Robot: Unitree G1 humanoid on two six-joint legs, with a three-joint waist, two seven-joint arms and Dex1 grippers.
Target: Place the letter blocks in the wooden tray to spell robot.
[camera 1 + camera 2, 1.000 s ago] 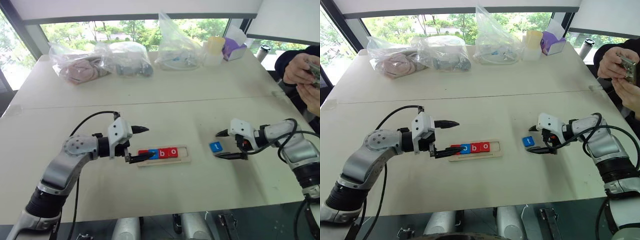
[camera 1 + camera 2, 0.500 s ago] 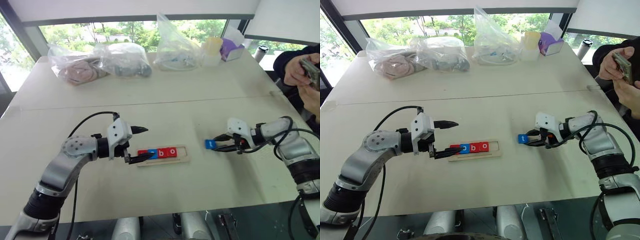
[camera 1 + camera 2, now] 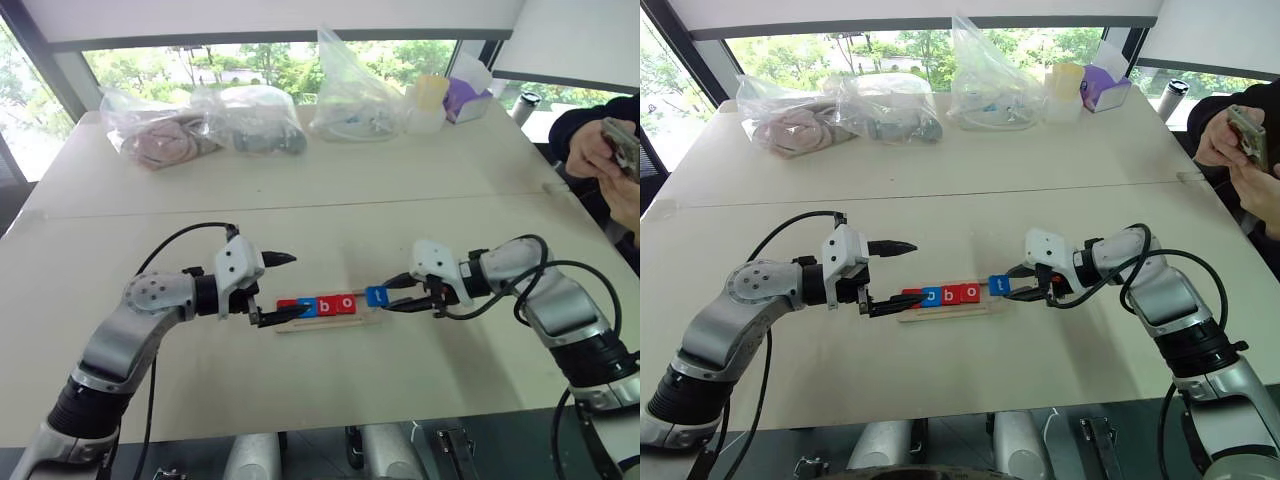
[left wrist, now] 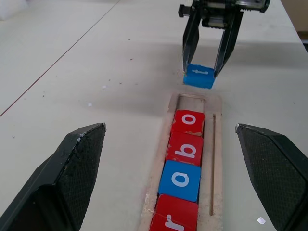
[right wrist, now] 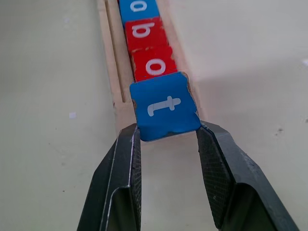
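Left eye view, mid-frame: tray (image 3: 368, 321) holds four blocks (image 3: 318, 305) reading r, o, b, o; its right-hand slot is empty. Right gripper (image 3: 392, 295), jaws clamped on the t block (image 3: 377, 295), holds it above that end. Left gripper (image 3: 287, 285), jaws apart, straddles the tray's left end. Remaining, as judged: seat t.
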